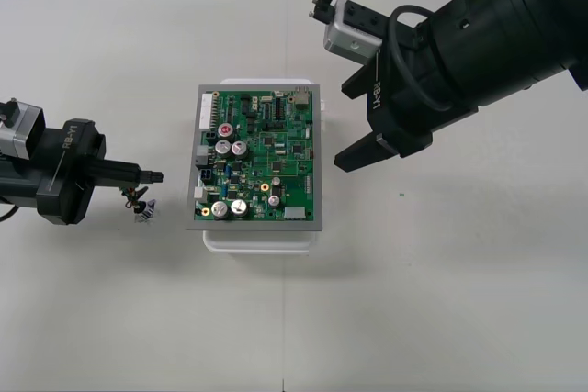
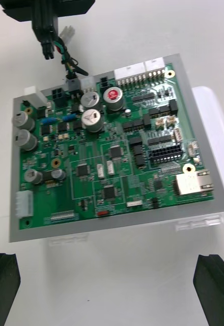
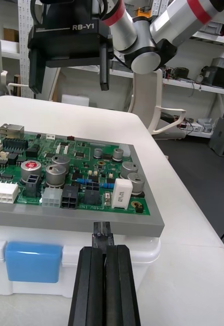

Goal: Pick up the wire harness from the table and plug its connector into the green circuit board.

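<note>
At 9 o'clock of green circuit board (image 1: 262, 158): left gripper (image 1: 154, 174) clamping plug (image 3: 102, 235) of wire harness (image 1: 140, 201), aiming 3 o'clock; right gripper (image 1: 342, 128) hovering open.

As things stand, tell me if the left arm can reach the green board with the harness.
Probably yes: the left tool, shut on the harness, sits beside the board with nothing between; the right tool hovers open by its opposite side.
</note>
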